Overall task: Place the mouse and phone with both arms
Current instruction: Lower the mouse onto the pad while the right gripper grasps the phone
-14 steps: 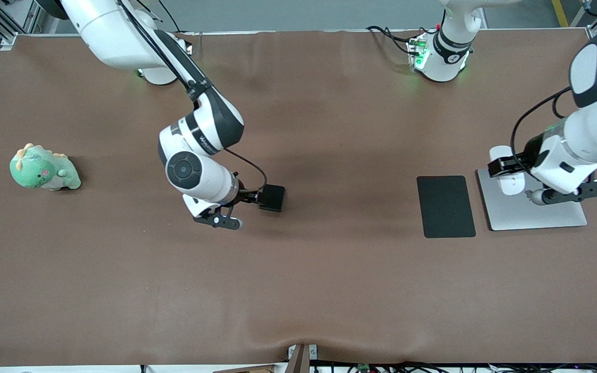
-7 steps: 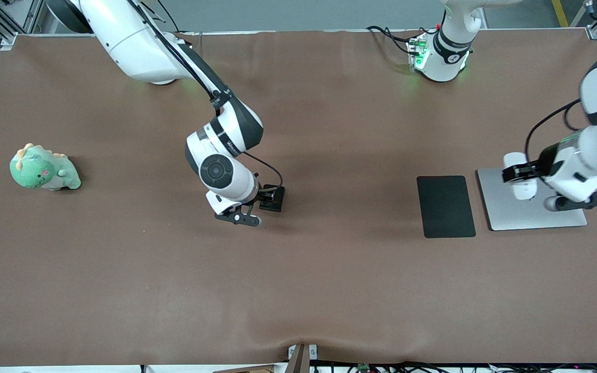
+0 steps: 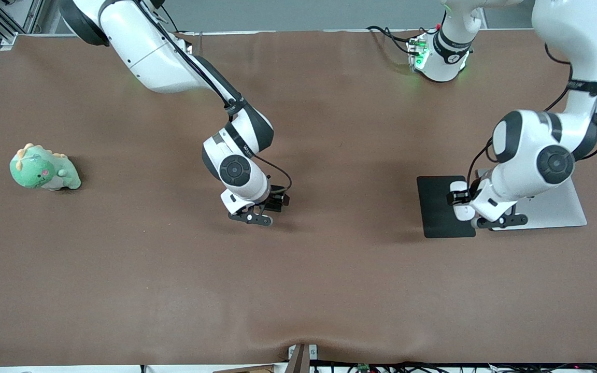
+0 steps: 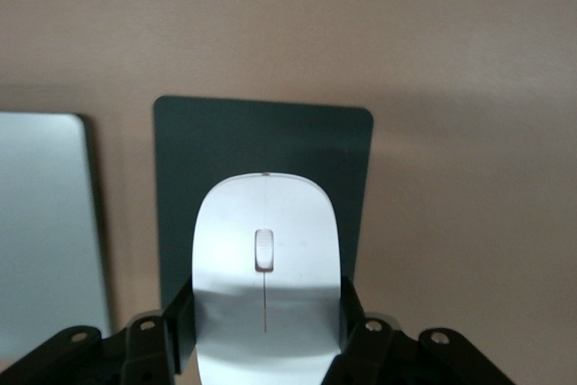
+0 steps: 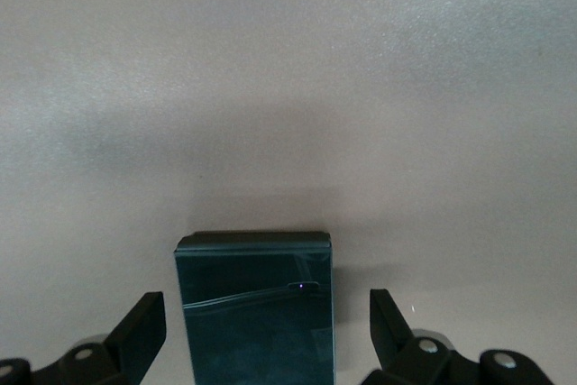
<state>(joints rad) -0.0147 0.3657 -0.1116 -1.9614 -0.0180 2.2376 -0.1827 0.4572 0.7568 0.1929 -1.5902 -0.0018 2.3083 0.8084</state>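
The white mouse [image 3: 458, 184] is clamped in my left gripper [image 3: 458, 198], which holds it over the edge of the black mouse pad [image 3: 439, 207]. The left wrist view shows the mouse [image 4: 266, 223] between the shut fingers [image 4: 180, 313], above the pad [image 4: 180, 151]. The black phone [image 3: 281, 205] lies on the table near its middle, mostly hidden under my right gripper [image 3: 273, 199]. The right wrist view shows the phone [image 5: 252, 340] flat on the cloth between the open fingers [image 5: 142, 331], with a gap on each side.
A silver plate [image 3: 557, 212] lies beside the mouse pad at the left arm's end and also shows in the left wrist view [image 4: 45, 223]. A green plush dinosaur [image 3: 44, 168] sits at the right arm's end. The brown cloth [image 3: 298, 290] covers the table.
My left gripper has carried the mouse from over the silver plate to over the mouse pad. My right arm has swung closer over the phone, which has stayed about where it was.
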